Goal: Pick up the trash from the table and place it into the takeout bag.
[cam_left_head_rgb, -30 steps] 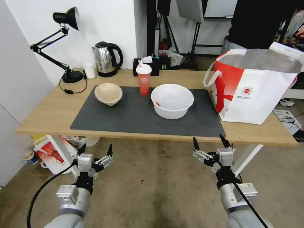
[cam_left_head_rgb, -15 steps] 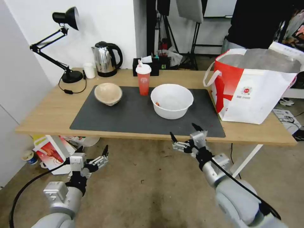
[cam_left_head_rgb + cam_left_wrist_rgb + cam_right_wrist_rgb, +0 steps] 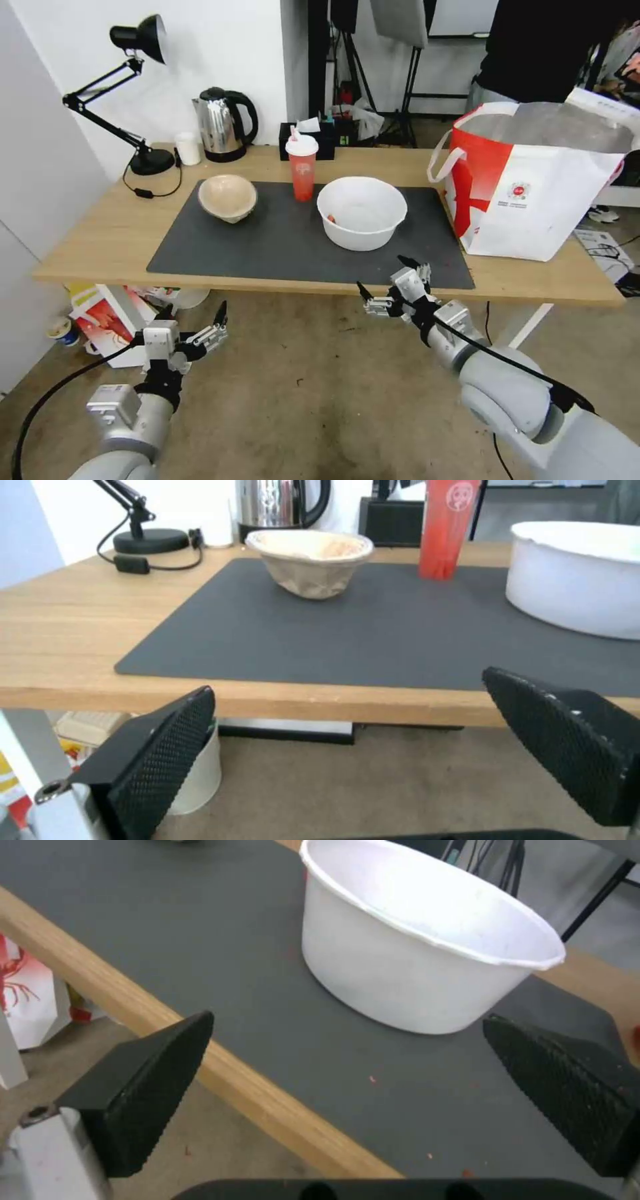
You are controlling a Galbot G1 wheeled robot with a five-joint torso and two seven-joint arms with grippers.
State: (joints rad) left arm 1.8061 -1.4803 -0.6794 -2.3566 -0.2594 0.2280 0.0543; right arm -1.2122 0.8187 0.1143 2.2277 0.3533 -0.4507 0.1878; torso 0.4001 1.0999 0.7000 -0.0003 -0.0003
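Note:
On the table (image 3: 100,233), the dark mat carries the trash: a beige pulp bowl (image 3: 227,197) (image 3: 310,562), a red cup with a white lid (image 3: 303,171) (image 3: 448,525) and a large white bowl (image 3: 362,212) (image 3: 427,950). The takeout bag (image 3: 533,180) stands open at the table's right end. My right gripper (image 3: 382,273) (image 3: 348,1017) is open at the table's front edge, just in front of the white bowl and apart from it. My left gripper (image 3: 193,312) (image 3: 348,682) is open short of the front edge, facing the beige bowl from a distance.
A black desk lamp (image 3: 137,100), a steel kettle (image 3: 223,123), a small white cup (image 3: 189,148) and a black box (image 3: 317,140) line the table's back. A smaller red-and-white bag (image 3: 110,320) sits on the floor under the left end.
My right gripper has swung forward and left to the table's front edge near the white bowl. The left arm has drifted slightly left and up.

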